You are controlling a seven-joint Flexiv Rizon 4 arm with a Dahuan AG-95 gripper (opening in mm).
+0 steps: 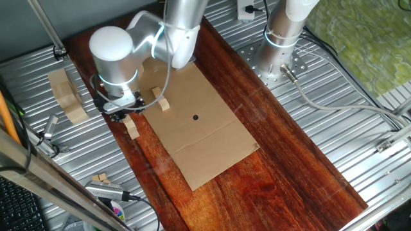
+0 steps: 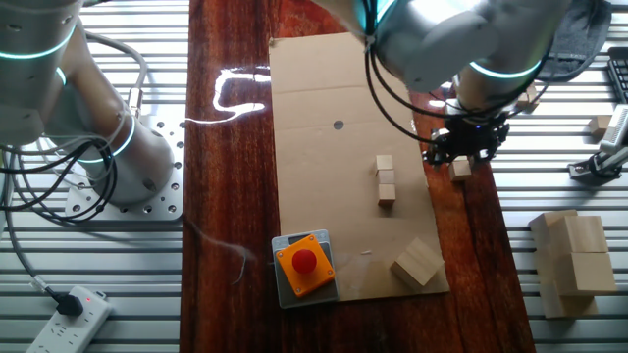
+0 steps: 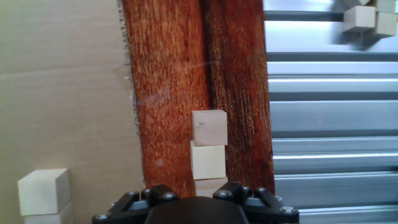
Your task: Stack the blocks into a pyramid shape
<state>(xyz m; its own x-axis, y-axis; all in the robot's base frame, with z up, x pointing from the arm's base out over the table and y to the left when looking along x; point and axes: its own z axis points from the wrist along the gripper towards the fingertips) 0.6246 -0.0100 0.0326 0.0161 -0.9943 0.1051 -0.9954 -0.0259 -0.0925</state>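
Three small pale wooden blocks lie in a row on the dark wood strip just off the cardboard: the far one (image 3: 209,127), the middle one (image 3: 207,160), and the near one (image 3: 210,185), which is partly hidden by my gripper (image 3: 196,200). The gripper hangs low over that near end of the row (image 1: 131,126); only its black body shows, not the fingertips. In the other fixed view the gripper (image 2: 463,149) sits right above one block (image 2: 461,170). More blocks stand in a short line on the cardboard (image 2: 387,180), and also show in the hand view (image 3: 43,190).
A cardboard sheet (image 1: 205,128) covers the wood board. A red button box (image 2: 304,263) and a faceted wood chunk (image 2: 417,263) sit at one end. Large wooden slabs (image 1: 67,96) lie on the metal table. Loose blocks (image 3: 360,18) lie beyond. A second robot base (image 1: 282,45) stands nearby.
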